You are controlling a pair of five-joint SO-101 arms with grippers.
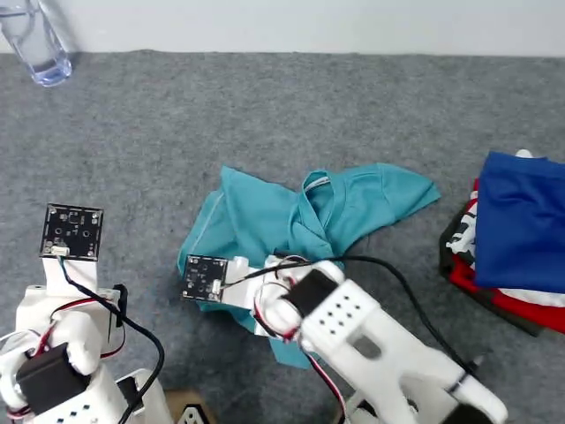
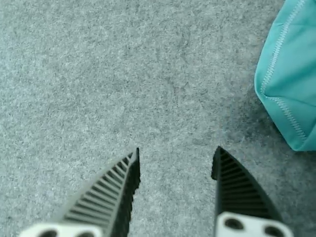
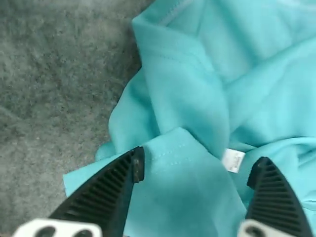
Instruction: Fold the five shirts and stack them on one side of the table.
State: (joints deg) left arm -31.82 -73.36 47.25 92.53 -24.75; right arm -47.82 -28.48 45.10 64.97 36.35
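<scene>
Two white arms low in the frame, both grippers open and empty, one above the teal shirt.

In the high view's lower left, the white left arm (image 1: 62, 344) hangs over the grey felt table cover (image 1: 265, 115); the left gripper (image 2: 175, 150) has its ribbed black jaws partly open and holds nothing. At lower centre, the white right arm (image 1: 353, 327) leans over the crumpled teal cotton shirt (image 1: 309, 221) in mid-frame. The right gripper (image 3: 197, 160) is wide apart above the cloth, grasping none of it. The shirt's small white tag (image 3: 233, 160) is unreadable. At the right edge lies the stack of folded shirts (image 1: 521, 230), with blue on top. A clear plastic cup (image 1: 40, 49) stands at the upper left.
</scene>
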